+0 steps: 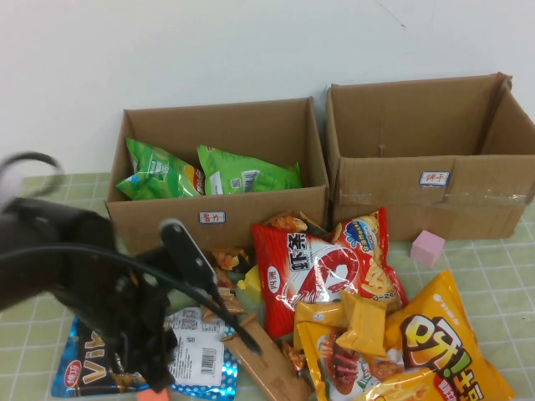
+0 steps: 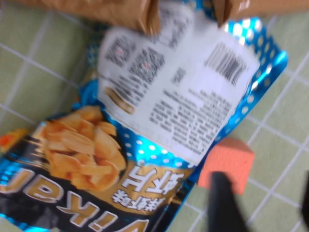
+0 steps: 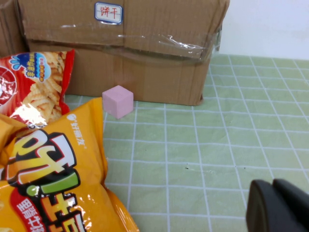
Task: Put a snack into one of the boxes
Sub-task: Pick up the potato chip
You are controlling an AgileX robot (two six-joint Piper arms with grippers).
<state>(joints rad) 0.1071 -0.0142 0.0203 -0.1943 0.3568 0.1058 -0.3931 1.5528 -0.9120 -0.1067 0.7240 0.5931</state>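
Observation:
A blue crisp bag (image 1: pixel 88 374) with a white label lies at the table's front left; it also shows in the left wrist view (image 2: pixel 87 159). My left gripper (image 1: pixel 155 376) hangs well above that bag's near edge. In the left wrist view it (image 2: pixel 264 208) is open and empty, with one finger (image 2: pixel 224 203) in front of an orange cube (image 2: pixel 227 162). Two cardboard boxes stand at the back: the left one (image 1: pixel 217 219) holds two green bags (image 1: pixel 247 175), the right one (image 1: pixel 435 196) shows no contents. My right gripper (image 3: pixel 280 208) is shut and empty, high over bare mat, out of the high view.
A pile of snacks fills the middle: a red bag (image 1: pixel 309 271), a big orange bag (image 1: pixel 443 342), yellow packs (image 1: pixel 334 342) and a brown pack (image 1: pixel 267 368). A pink cube (image 1: pixel 427 248) sits before the right box. Cables trail from the left arm.

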